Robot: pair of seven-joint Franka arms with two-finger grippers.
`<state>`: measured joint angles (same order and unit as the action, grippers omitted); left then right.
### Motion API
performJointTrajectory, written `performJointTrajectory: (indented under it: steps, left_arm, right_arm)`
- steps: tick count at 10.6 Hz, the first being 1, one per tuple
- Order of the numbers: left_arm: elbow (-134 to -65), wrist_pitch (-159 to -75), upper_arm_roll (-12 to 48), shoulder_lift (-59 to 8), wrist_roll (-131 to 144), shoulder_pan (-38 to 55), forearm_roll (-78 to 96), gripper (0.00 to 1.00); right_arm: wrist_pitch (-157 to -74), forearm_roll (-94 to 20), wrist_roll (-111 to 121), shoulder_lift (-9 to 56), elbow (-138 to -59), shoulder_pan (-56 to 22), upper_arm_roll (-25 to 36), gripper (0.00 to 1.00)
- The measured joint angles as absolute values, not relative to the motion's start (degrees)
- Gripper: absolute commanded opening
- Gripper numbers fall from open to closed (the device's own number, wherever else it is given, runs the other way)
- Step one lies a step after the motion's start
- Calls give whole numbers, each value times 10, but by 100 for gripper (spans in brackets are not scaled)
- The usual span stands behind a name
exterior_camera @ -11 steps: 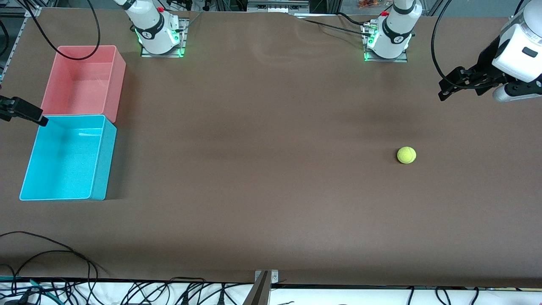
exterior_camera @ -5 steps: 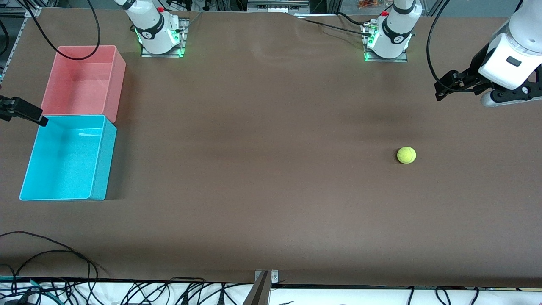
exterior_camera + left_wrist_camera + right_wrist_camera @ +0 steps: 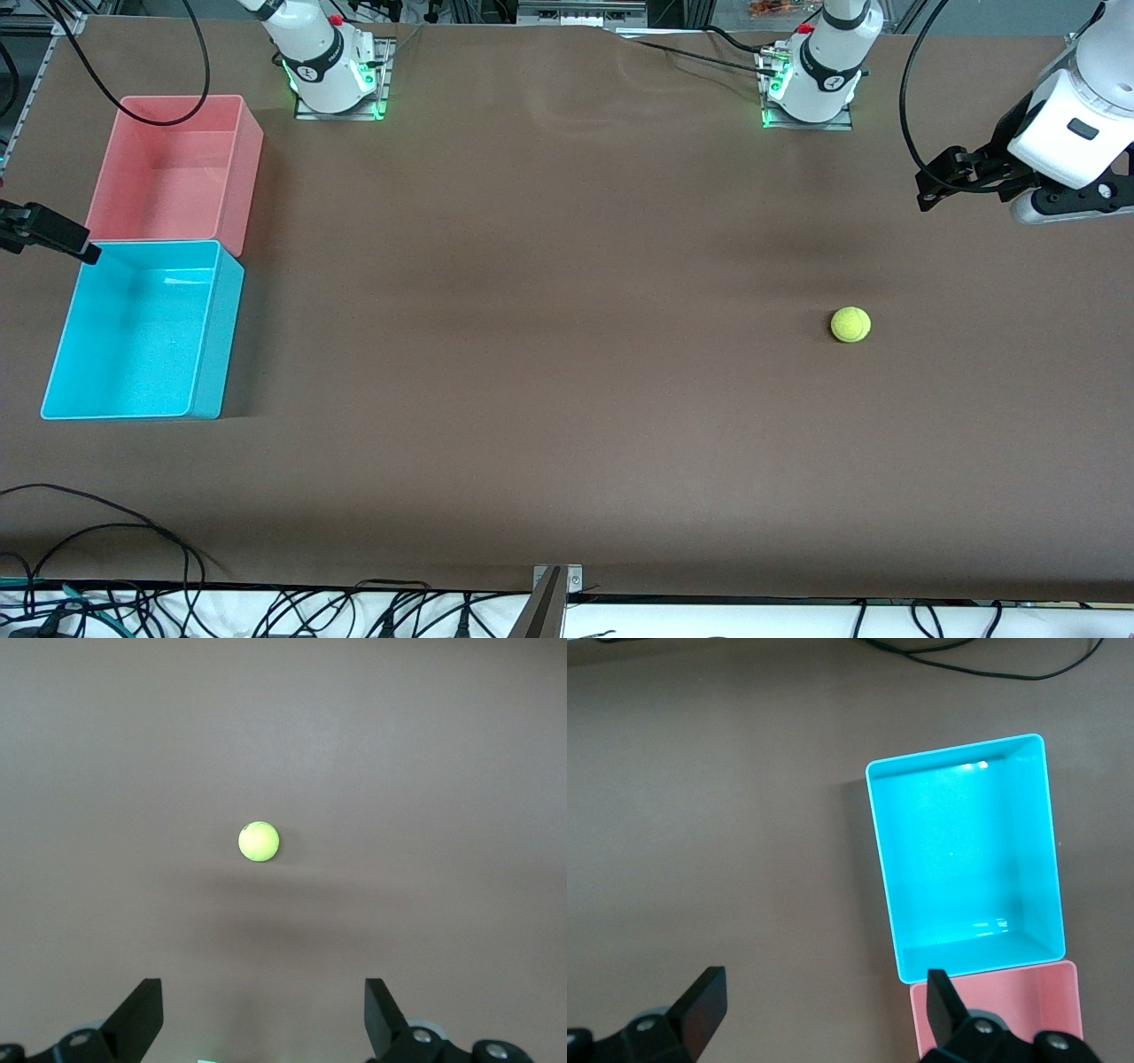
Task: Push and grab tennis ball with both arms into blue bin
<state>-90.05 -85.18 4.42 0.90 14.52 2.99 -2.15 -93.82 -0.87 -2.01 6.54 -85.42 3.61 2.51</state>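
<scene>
The tennis ball (image 3: 850,324) lies on the brown table toward the left arm's end; it also shows in the left wrist view (image 3: 259,842). My left gripper (image 3: 928,186) hangs open and empty in the air over the table at that end, well apart from the ball; its fingers frame bare table in the left wrist view (image 3: 262,1014). The blue bin (image 3: 133,337) stands empty at the right arm's end. My right gripper (image 3: 78,245) is open and empty, over the table edge beside the blue bin's rim; the right wrist view (image 3: 824,1005) shows the bin (image 3: 961,850) ahead of it.
A pink bin (image 3: 168,168) stands empty against the blue bin, farther from the front camera, and shows in the right wrist view (image 3: 1001,1019). Cables lie along the table's near edge (image 3: 106,532). The arm bases (image 3: 337,80) stand along the back.
The left arm's hand has shifted a little over its end of the table. The ball, the bins and the right gripper have not moved.
</scene>
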Motion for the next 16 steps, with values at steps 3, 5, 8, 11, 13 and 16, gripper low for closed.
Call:
performJointTrajectory:
  steps: [3,5,8,11,13,16]
  left_arm:
    - [-896,-843,46,10,144,30,-21,100]
    - [-896,-840,50,10,144,30,-21,100]
    - [-880,-834,52,10,144,33,-21,100]
    - [-876,-832,52,10,144,35,-21,100]
    - [-876,-832,52,10,144,35,-21,100]
    - [-874,-832,52,10,144,35,-21,100]
  right_arm:
    - [-938,-9,-20,65,-854,36,25,100]
    - [-938,-9,-21,65,-854,36,25,100]
    - [-938,-9,-21,65,-854,36,25,100]
    - [-938,-9,-28,65,-854,36,25,100]
    - [-938,-9,-33,65,-854,36,25,100]
    - [-938,-9,-35,65,-854,36,25,100]
